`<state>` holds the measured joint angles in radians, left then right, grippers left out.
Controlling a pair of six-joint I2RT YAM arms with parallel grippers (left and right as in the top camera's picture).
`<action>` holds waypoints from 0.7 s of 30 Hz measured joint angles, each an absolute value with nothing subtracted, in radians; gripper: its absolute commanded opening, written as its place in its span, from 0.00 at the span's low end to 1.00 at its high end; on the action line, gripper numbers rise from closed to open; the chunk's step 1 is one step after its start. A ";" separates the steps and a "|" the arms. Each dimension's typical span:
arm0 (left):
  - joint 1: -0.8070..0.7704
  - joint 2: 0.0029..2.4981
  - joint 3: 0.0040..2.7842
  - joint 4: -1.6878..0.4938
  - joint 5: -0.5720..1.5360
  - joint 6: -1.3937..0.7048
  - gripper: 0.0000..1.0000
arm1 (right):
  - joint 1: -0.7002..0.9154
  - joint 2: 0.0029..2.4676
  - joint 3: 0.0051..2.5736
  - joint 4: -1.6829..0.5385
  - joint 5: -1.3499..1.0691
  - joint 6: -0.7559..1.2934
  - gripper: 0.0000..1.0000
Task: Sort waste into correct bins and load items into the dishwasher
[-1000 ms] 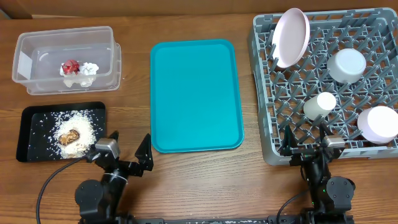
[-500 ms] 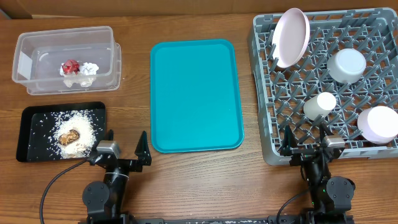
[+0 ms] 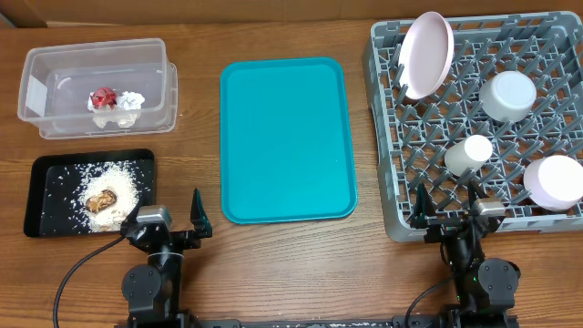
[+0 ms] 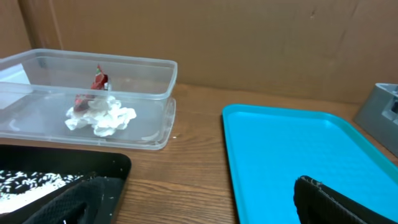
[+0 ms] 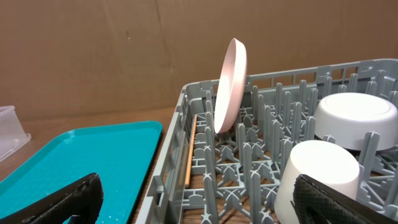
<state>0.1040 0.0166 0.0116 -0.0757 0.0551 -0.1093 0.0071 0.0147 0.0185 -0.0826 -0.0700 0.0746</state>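
— Your left gripper (image 3: 164,215) has its jaws wide apart and holds nothing. It hangs near the front right corner of the black tray (image 3: 41,196). Your right gripper (image 3: 447,206) is also spread and empty, at the front wall of the rack (image 3: 383,182).

— And where is the waste?

— You find the wrapper (image 3: 102,96) and the napkin (image 3: 131,100) together inside the tub (image 3: 36,123). The food lump (image 3: 100,200) sits on the crumbs (image 3: 117,178) in the black tray.

— And the dishes?

— All are in the rack. The plate (image 3: 426,53) stands on edge at the far left corner. The grey-blue bowl (image 3: 507,95) and the pink bowl (image 3: 553,180) lie upside down on the right side, and the cup (image 3: 468,153) is near them, more to the middle. The stick (image 5: 189,152) lies along the left wall; you see it from the right wrist view.

— So what is left for me?

— I think almost nothing. The teal tray (image 3: 287,137) carries nothing, and I see no waste on the table. In my judgement the sorting and the loading are both finished, and you can park the arms.
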 measured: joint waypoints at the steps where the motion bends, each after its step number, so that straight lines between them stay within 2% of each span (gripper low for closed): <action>1: 0.104 0.017 0.012 -0.076 0.054 -0.104 1.00 | 0.007 0.015 0.019 -0.083 -0.070 0.074 1.00; 21: 0.104 0.017 0.012 -0.076 0.047 -0.097 1.00 | 0.007 0.015 0.019 -0.083 -0.070 0.074 1.00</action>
<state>0.1040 0.0166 0.0116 -0.0765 0.0475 -0.0967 0.0071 0.0147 0.0185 -0.0834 -0.0704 0.0742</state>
